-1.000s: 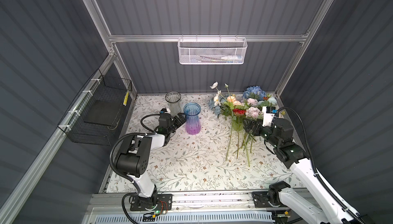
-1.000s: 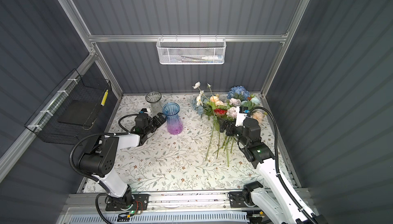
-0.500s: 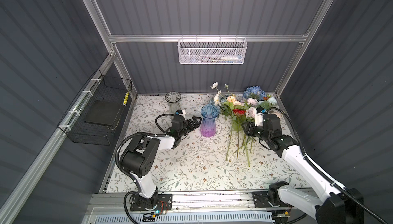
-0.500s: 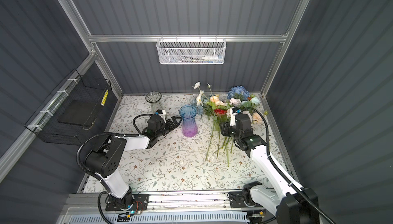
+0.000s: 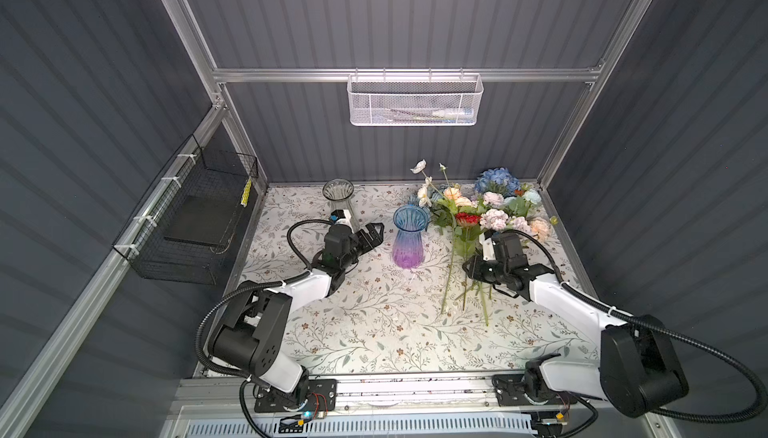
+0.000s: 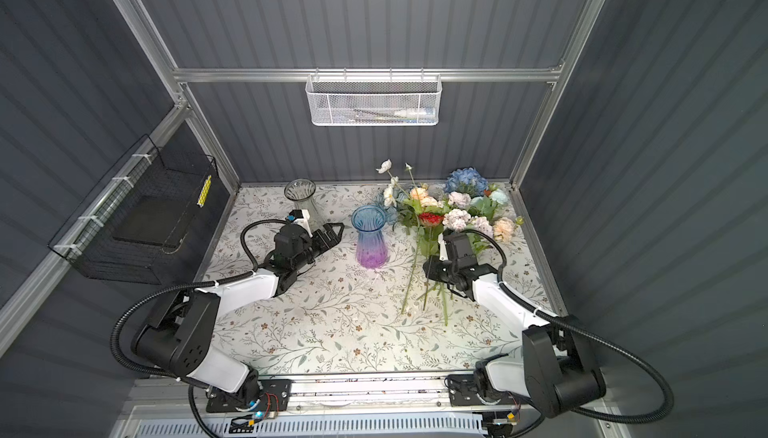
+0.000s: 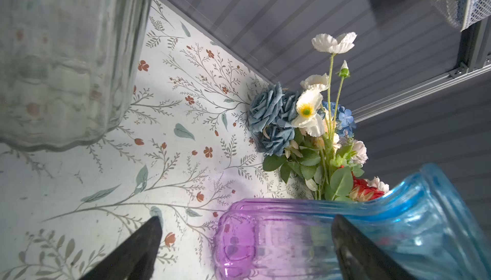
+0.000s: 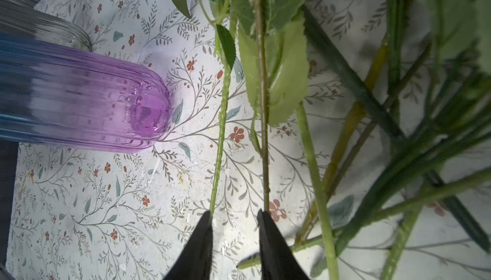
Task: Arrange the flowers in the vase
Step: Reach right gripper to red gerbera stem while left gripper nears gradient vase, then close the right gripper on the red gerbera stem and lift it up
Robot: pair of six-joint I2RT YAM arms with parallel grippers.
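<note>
The vase (image 5: 409, 240) (image 6: 370, 240), ribbed glass that is blue above and purple below, stands upright mid-table in both top views. My left gripper (image 5: 374, 234) (image 7: 245, 228) is open just left of it; the vase (image 7: 332, 236) sits beyond the fingertips, apart from them. The flowers (image 5: 478, 211) (image 6: 449, 215) lie bunched at the back right, with their green stems (image 8: 220, 132) running toward the front. My right gripper (image 5: 471, 271) (image 8: 235, 214) is low over the stems, its jaws narrowed to a small gap. A stem passes behind each fingertip, and only cloth and the cut end of a green stem show in the gap.
A clear glass vase (image 5: 338, 194) (image 7: 61, 60) stands at the back, left of the blue one. A white mesh basket (image 5: 415, 101) hangs on the back wall and a black wire basket (image 5: 199, 223) on the left wall. A floral-print cloth covers the table.
The blue-purple vase has moved right toward the flowers, with my left gripper following it. My right gripper has dropped onto the stems and its jaws have narrowed.
</note>
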